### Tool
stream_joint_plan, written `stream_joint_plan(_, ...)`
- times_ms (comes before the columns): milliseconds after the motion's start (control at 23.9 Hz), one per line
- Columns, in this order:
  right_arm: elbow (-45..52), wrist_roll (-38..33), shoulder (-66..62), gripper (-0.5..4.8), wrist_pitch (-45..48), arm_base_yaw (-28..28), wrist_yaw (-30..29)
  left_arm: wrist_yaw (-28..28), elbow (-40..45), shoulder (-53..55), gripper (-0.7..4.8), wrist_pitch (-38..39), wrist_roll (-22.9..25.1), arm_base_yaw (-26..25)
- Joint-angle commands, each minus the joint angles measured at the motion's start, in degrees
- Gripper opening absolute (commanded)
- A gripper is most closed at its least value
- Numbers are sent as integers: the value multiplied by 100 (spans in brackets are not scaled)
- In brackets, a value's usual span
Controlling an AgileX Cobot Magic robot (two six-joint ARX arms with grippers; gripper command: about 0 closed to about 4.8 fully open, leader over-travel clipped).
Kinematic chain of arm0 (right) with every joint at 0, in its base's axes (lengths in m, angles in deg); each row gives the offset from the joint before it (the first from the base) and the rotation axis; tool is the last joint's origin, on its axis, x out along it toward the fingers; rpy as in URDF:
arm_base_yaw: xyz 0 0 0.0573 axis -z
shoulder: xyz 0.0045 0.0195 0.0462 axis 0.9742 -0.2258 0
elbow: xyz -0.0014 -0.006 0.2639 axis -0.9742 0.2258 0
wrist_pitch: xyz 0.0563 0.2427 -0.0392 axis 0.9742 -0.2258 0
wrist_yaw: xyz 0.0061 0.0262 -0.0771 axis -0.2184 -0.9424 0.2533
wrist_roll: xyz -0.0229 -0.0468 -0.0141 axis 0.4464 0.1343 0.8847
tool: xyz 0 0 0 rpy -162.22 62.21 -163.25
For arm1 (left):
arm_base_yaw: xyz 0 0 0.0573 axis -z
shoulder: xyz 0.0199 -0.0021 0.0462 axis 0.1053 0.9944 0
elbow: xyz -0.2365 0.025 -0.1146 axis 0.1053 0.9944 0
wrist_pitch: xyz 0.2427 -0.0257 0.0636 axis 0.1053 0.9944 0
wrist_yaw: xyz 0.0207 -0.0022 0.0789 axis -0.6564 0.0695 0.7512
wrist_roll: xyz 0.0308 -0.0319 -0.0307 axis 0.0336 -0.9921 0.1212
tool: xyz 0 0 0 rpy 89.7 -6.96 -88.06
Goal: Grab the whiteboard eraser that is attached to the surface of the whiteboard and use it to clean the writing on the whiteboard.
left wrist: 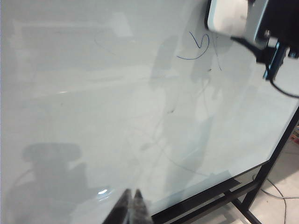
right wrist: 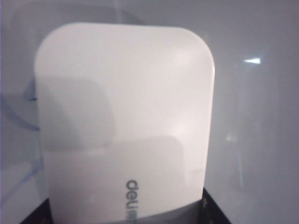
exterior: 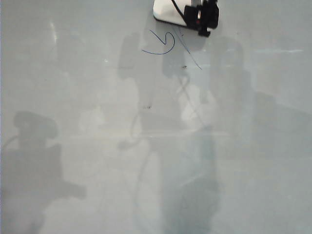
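Observation:
The white whiteboard eraser (exterior: 168,12) lies against the whiteboard (exterior: 73,97) at its upper edge, just above and right of the blue looped writing (exterior: 161,44). My right gripper (exterior: 204,19) is shut on the eraser. In the right wrist view the eraser (right wrist: 126,116) fills the picture, with a black finger (right wrist: 212,210) at each side of it and blue writing (right wrist: 18,116) beside it. The left wrist view shows the eraser (left wrist: 226,16), the writing (left wrist: 196,46) and my left gripper (left wrist: 131,205), shut and empty, far from both.
The board's black metal stand (left wrist: 261,186) runs along its lower edge, with a cable on the floor (left wrist: 280,193) beyond it. Arm shadows and small dark specks (exterior: 146,106) mark the glossy board.

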Motion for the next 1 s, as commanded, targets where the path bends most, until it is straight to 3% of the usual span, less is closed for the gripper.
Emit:
stream_joint_plan(42, -332, -46, -125, 149, 238, -46, -13, -7, -4, 4, -2, -57, 22, 0)
stream_joint_plan(418, -472, -391, -1126, 149, -232, -90, 138, -4, -4, 4, -2, -55, 22, 0)
stream_joint_plan(795, -468, -1023, -1838, 149, -326, -90, -295, -7, -4, 4, -2, -55, 22, 0)
stream_joint_plan(1004, -470, -1086, -1838, 149, -470, -173, 50, -4, -4, 4, -2, -55, 22, 0)
